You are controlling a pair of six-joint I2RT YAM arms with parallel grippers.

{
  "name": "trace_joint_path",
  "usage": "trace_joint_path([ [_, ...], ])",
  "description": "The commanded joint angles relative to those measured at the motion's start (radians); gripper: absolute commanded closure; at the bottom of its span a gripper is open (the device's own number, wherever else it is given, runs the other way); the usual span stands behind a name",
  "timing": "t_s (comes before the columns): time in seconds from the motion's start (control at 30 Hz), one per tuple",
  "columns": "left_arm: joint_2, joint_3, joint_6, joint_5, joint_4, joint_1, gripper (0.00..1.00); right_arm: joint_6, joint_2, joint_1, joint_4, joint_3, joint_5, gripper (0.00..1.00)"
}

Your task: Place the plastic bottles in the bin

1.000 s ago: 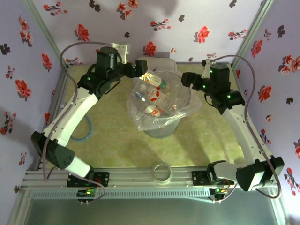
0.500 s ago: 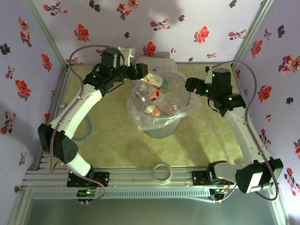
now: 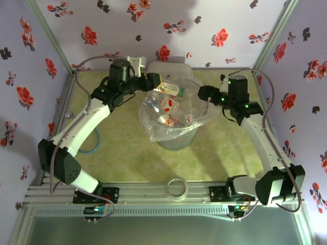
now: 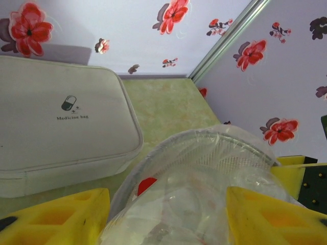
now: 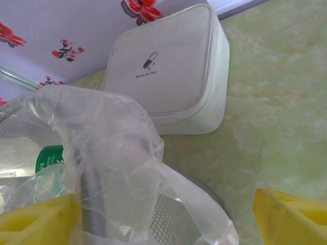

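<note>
Left of centre in the top view: closes the left gripper [image 3: 155, 80] at the bag film, above the back-left rim of the bin [image 3: 176, 143]. Holds it tilted, cap toward the middle, seemingly so that a release drops it inside rather than onto the table. In the left wrist view, shows yellow fingers [image 4: 56, 217] in the 2 lower corners, drawn part-way in, with blurred clear plastic and a red patch pressed between them. Plastic judged to be the bag film, though too close and soft to make out its shape. Cuts off the white medicine bag [image 4: 61, 127] at the left edge there.

At centre of the top view: several plastic bottles [image 3: 166, 109] heaped in the bin, overlapping under the crinkly bag [image 3: 207, 118]. Impossible to count through the film. Judged late in the task.

Right of centre: hovers the right gripper [image 3: 201, 93] just beside the bin's right rim, jaws spread wide, pinching nothing. In the right wrist view, shows bag film billowing between the 2 fingers; touching or not, cannot tell. Behind the film at lower left, a green patch of a bottle and a dark grey upright shape, too veiled to identify.
</note>
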Motion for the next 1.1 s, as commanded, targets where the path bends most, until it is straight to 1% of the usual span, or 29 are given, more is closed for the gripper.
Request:
trace_joint_path([
  [0.0,-0.012,-0.047,0.014,0.013,-0.080,-0.058,0.57,0.045,0.018,-0.001,0.046,-0.011,-0.063,0.15],
  [0.2,0.026,-0.017,0.082,-0.025,-0.184,-0.121,0.62,0.056,0.013,-0.002,0.058,-0.001,-0.068,0.15],
  [0.37,0.073,-0.050,0.077,-0.043,-0.197,-0.141,0.65,0.059,0.014,-0.002,0.054,0.027,-0.071,0.15],
  [0.47,0.081,-0.082,0.069,-0.063,-0.186,-0.144,0.69,0.057,0.020,-0.002,0.050,0.036,-0.076,0.15],
  [0.6,0.081,-0.120,0.069,-0.097,-0.189,-0.144,0.69,0.054,0.022,-0.002,0.047,0.037,-0.074,0.15],
  [0.97,0.068,-0.155,0.067,-0.134,-0.183,-0.111,0.69,-0.017,-0.032,-0.016,-0.058,0.096,0.049,0.11],
  [1.07,0.107,-0.140,0.067,-0.104,-0.177,-0.119,0.69,-0.019,-0.056,-0.030,-0.077,0.107,0.072,0.08],
])
